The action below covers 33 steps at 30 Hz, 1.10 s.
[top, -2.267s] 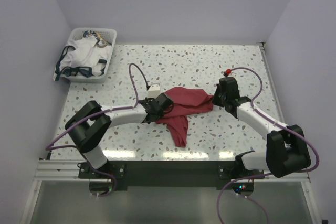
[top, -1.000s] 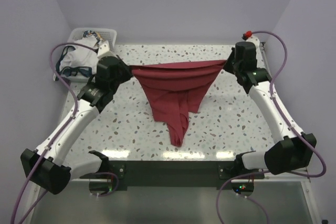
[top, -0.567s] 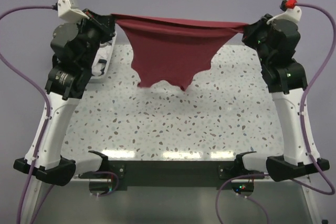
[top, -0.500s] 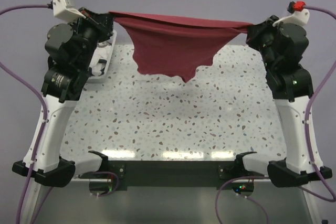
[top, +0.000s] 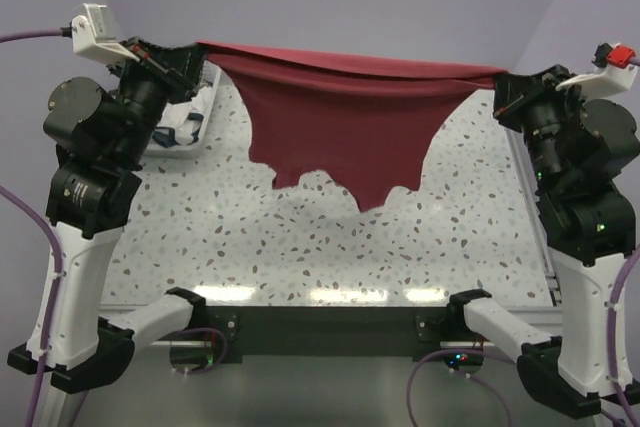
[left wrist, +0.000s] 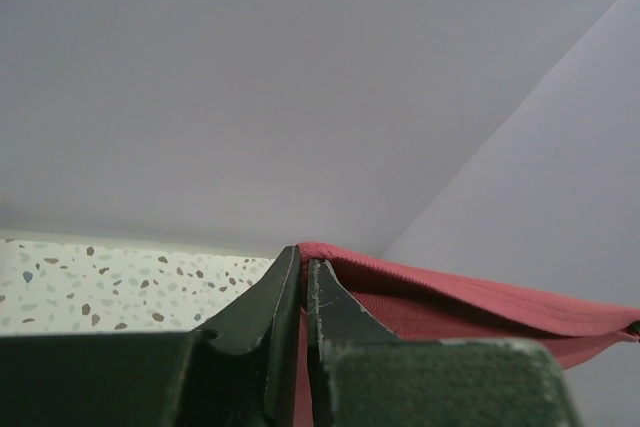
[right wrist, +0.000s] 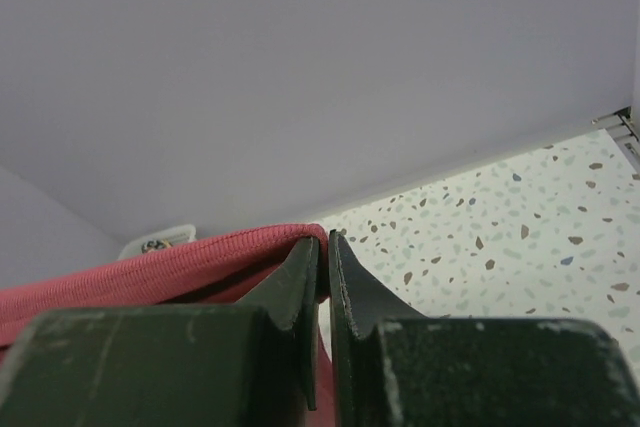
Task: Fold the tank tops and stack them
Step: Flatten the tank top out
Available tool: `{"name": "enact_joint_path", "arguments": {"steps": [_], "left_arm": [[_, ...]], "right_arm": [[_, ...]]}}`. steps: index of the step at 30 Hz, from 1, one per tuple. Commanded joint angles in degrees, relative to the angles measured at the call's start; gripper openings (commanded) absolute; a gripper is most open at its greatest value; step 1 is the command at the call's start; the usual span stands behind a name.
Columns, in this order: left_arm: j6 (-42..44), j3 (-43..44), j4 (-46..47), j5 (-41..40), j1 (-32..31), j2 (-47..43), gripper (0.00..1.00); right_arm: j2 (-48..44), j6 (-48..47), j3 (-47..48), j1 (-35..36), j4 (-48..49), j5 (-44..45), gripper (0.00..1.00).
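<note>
The dark red tank top (top: 345, 127) hangs stretched in the air between my two raised grippers, its lower edge free above the table. My left gripper (top: 195, 52) is shut on its left corner, seen in the left wrist view as red cloth (left wrist: 450, 302) pinched between the fingers (left wrist: 303, 267). My right gripper (top: 500, 82) is shut on its right corner; the red cloth (right wrist: 200, 257) shows in the right wrist view, nipped by the fingers (right wrist: 323, 247). The white tank top (top: 180, 122) lies in the basket at the back left, mostly hidden behind my left arm.
A white plastic basket (top: 205, 82) stands at the table's back left corner, partly hidden by my left arm. The speckled table (top: 330, 247) spreads below the hanging cloth. Walls close in at the back and both sides.
Both grippers lifted the red tank top off the table, spread apart and rose high. The cloth went from bunched on the table to stretched wide in the air, and both arms came nearer the camera.
</note>
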Motion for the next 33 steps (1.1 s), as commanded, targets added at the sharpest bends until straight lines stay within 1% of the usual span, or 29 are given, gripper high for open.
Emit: {"name": "enact_joint_path", "arguments": {"steps": [1, 3, 4, 6, 7, 9, 10, 11, 13, 14, 15, 16, 17, 18, 19, 20, 21, 22, 23, 24, 26, 27, 28, 29, 30, 31, 32, 33], "left_arm": [[1.1, 3.5, 1.3, 0.0, 0.5, 3.2, 0.00], [0.8, 3.9, 2.5, 0.3, 0.5, 5.4, 0.00], [0.8, 3.9, 3.1, 0.2, 0.5, 6.7, 0.00], [0.7, 4.0, 5.1, 0.8, 0.7, 10.7, 0.00], [0.6, 3.9, 6.1, 1.2, 1.0, 12.2, 0.00], [0.2, 4.1, 9.0, 3.6, 1.9, 16.6, 0.00], [0.2, 4.6, 9.9, 4.5, 2.5, 18.2, 0.00], [0.3, 5.3, 10.5, 4.6, 3.2, 21.7, 0.00], [0.1, 7.4, 13.2, 6.9, 4.5, 26.8, 0.00], [-0.3, 8.1, 14.3, 7.9, 5.2, 28.9, 0.00], [-0.8, 11.7, 15.5, 10.2, 6.0, 31.1, 0.00], [-1.1, 14.5, 15.7, 12.0, 6.6, 36.0, 0.00], [-1.2, 17.7, 15.6, 13.3, 7.4, 38.6, 0.00], [-0.7, 26.3, 13.4, 14.8, 7.6, 41.3, 0.00], [-0.2, 31.0, 12.1, 15.2, 7.6, 46.1, 0.00], [0.7, 35.5, 11.0, 16.1, 7.6, 48.0, 0.00], [1.1, 43.2, 9.0, 16.9, 7.7, 49.7, 0.00], [1.3, 45.4, 8.8, 17.2, 7.8, 51.2, 0.00], [1.1, 45.9, 9.3, 17.7, 8.4, 50.9, 0.00], [0.8, 42.8, 11.3, 18.5, 8.8, 49.9, 0.00], [0.5, 37.3, 13.4, 18.5, 9.7, 45.5, 0.00], [0.6, 32.2, 14.3, 18.4, 9.9, 44.2, 0.00], [0.6, 29.7, 14.4, 18.5, 9.9, 41.8, 0.00], [0.6, 27.4, 14.4, 18.7, 10.0, 40.8, 0.00], [0.5, 21.6, 15.1, 19.3, 10.0, 39.4, 0.00], [-0.1, 17.9, 16.1, 19.8, 10.0, 36.1, 0.00], [-0.7, 13.7, 17.4, 20.2, 10.0, 34.3, 0.00], [-1.3, 5.1, 19.9, 20.8, 10.0, 32.3, 0.00]], "right_arm": [[4.1, -0.8, 4.0, -0.7, 1.3, -0.1, 0.00], [6.4, -1.0, 4.7, -0.7, 2.3, -0.9, 0.00], [9.0, -1.1, 5.5, -0.7, 3.2, -1.2, 0.00], [12.5, -1.4, 5.9, -0.7, 4.4, -3.1, 0.00], [16.1, -1.9, 6.3, -0.7, 6.0, -3.9, 0.00], [19.9, -2.4, 7.1, -0.7, 7.5, -5.9, 0.00], [22.1, -2.9, 8.5, -0.7, 8.8, -6.3, 0.00], [26.0, -3.0, 9.5, -0.7, 9.2, -6.4, 0.00], [30.3, -3.5, 12.6, -0.7, 10.9, -7.4, 0.00], [34.4, -3.5, 14.0, -0.7, 11.6, -7.5, 0.00], [36.4, -3.6, 15.8, -0.7, 12.2, -7.6, 0.00], [38.2, -3.7, 19.9, -0.7, 13.1, -8.5, 0.00], [40.4, -3.6, 22.5, -0.7, 13.2, -9.0, 0.00], [44.2, -3.8, 25.5, -0.7, 12.5, -8.9, 0.00], [46.5, -4.3, 32.7, -0.6, 11.3, -8.5, 0.00], [48.2, -4.4, 36.3, -0.7, 10.0, -8.6, 0.00], [50.7, -4.8, 39.6, -0.6, 7.8, -8.4, 0.00], [51.3, -5.0, 44.0, -0.7, 7.4, -8.1, 0.00], [51.4, -5.2, 45.1, -0.7, 7.2, -7.2, 0.00], [51.0, -5.4, 45.3, -0.7, 7.6, -6.9, 0.00], [48.6, -5.6, 42.6, -0.7, 8.1, -6.2, 0.00], [47.4, -5.6, 40.7, -0.7, 8.4, -6.1, 0.00], [44.4, -5.5, 35.1, -0.7, 9.5, -6.1, 0.00], [42.8, -5.4, 31.6, -0.7, 10.2, -6.2, 0.00], [41.0, -5.1, 27.7, -0.7, 12.2, -6.2, 0.00], [37.0, -4.7, 19.2, -0.7, 13.1, -6.2, 0.00], [35.0, -4.4, 14.8, -0.7, 13.8, -5.8, 0.00], [32.6, -4.0, 10.0, -0.7, 14.2, -5.4, 0.00]]}}
